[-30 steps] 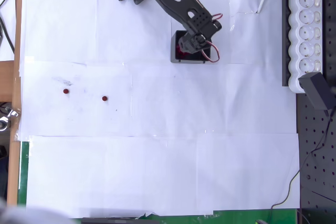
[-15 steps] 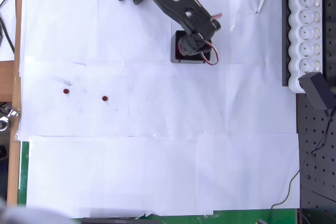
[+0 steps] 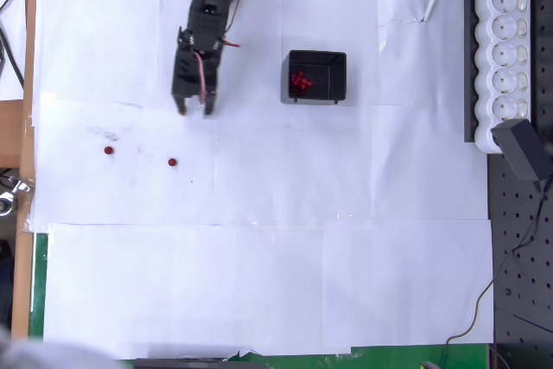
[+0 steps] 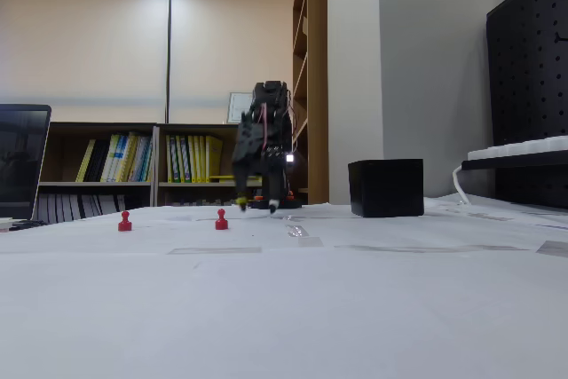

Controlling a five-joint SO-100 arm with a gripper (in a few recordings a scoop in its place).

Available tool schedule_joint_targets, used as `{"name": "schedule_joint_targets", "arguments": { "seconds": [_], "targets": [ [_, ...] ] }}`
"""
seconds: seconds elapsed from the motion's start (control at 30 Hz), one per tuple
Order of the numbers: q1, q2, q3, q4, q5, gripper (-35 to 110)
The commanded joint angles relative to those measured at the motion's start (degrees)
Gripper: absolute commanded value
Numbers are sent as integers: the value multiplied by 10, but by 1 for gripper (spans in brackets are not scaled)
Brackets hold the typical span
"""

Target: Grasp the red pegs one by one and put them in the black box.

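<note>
White paper, 2 red pegs [image 3: 108, 150] [image 3: 173, 162]

The arm is black plastic with thin red and white cables along its segments, an orange patch by the base, and a two-fingered tool [image 3: 195, 110] with pale tips

Two red pegs [image 4: 125, 221] [image 4: 221, 219] stand on the white bench [image 4: 284, 308], the tool [image 4: 257, 207] hanging at their three o'clock, fingers apart; the black box [image 4: 386, 187] sits farther toward three.
</note>
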Motion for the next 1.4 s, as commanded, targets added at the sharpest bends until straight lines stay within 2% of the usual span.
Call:
{"name": "schedule_joint_targets", "arguments": {
  "seconds": [0.0, 0.23, 0.5, 1.37],
  "targets": [
    [18, 49, -1, -156, -19, 17],
    [25, 152, 12, -272, -48, 19],
    [37, 279, 90, -335, -68, 19],
    [-4, 406, 243, -341, -91, 19]
  ]
}}
